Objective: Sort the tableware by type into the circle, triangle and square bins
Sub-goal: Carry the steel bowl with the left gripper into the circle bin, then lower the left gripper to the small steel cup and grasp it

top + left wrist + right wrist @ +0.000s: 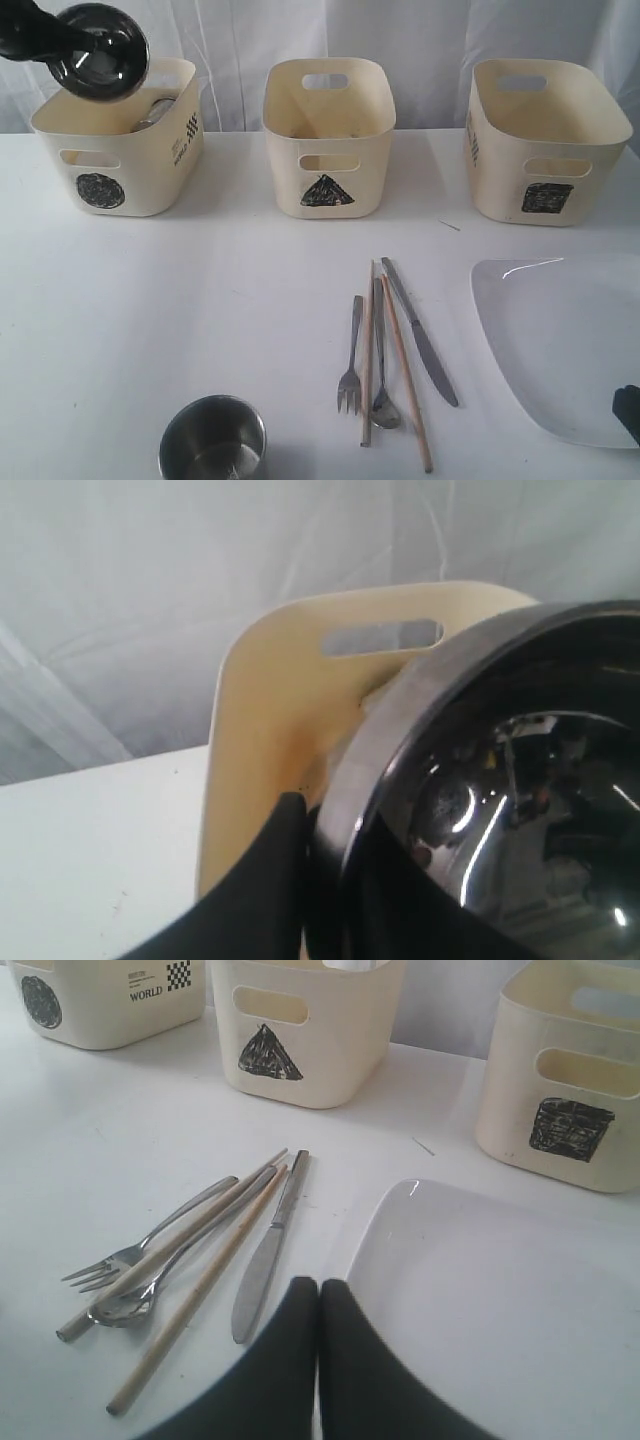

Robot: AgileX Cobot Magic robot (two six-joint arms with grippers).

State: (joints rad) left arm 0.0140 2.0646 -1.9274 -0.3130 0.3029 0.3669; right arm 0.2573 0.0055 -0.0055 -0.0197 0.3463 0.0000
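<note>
- From the exterior view, a white counter runs back to a white curtain. Three cream tubs stand well apart along it: the circle bin, the triangle bin and the square bin.
- The left fingers clamp the rim of the steel bowl. It is held tilted in the air above the circle bin. Something steel lies inside that bin, too hidden to name.
- The steel cup is cut off by the near edge, and the white plate runs off the right side. The dark tip of the right fingers shows over the plate's corner.
- Between the cup and the plate, the fork, spoon, knife and two chopsticks lie close together.
- In the left wrist view, the shiny steel bowl fills the right side of the frame. Both of the left fingers show, one on each side of the rim, with a cream bin wall behind.
- In the right wrist view, the right fingers are pressed together, holding nothing. They sit between the knife and the white plate.
</note>
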